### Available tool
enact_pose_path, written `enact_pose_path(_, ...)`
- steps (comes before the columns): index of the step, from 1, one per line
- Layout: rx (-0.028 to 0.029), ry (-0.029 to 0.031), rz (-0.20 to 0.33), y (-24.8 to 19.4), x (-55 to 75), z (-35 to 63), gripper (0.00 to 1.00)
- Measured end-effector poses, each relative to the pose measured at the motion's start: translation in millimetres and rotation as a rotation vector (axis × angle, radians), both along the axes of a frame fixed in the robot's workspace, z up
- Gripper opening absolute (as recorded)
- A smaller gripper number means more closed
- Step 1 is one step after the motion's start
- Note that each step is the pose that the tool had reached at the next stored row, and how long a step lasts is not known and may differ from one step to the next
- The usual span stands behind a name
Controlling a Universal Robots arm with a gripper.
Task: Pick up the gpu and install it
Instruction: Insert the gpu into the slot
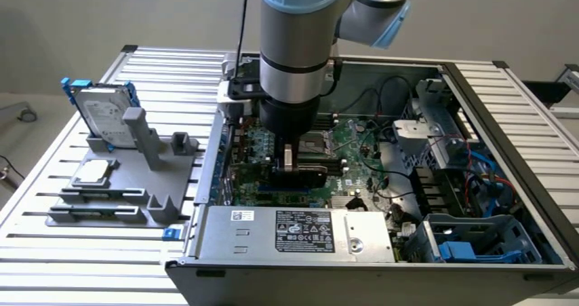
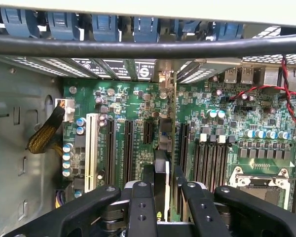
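The gripper (image 2: pixel 163 173) hides the near end of the gpu (image 2: pixel 166 136).

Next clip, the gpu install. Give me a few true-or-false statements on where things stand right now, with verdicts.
1. The gripper is shut on the gpu. True.
2. A hard drive with blue rails stands upright in the grey fixture. True.
3. The gpu lies on the grey fixture. False: it is held upright inside the case, over the motherboard.
4. The case is closed. False: it is open, with the motherboard exposed.
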State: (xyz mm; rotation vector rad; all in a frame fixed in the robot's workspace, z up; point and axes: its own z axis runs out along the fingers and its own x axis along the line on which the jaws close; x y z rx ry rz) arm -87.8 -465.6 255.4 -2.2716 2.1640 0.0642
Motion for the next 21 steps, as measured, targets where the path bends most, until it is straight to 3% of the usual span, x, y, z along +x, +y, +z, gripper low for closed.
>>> enact_pose_path(6,0.0042,0.0005,0.0,-0.9,0.4,-0.4,0.26)
enact_pose_path(21,0.0039,0.0018,0.0,-1.8,1.3,-2.9,0.26)
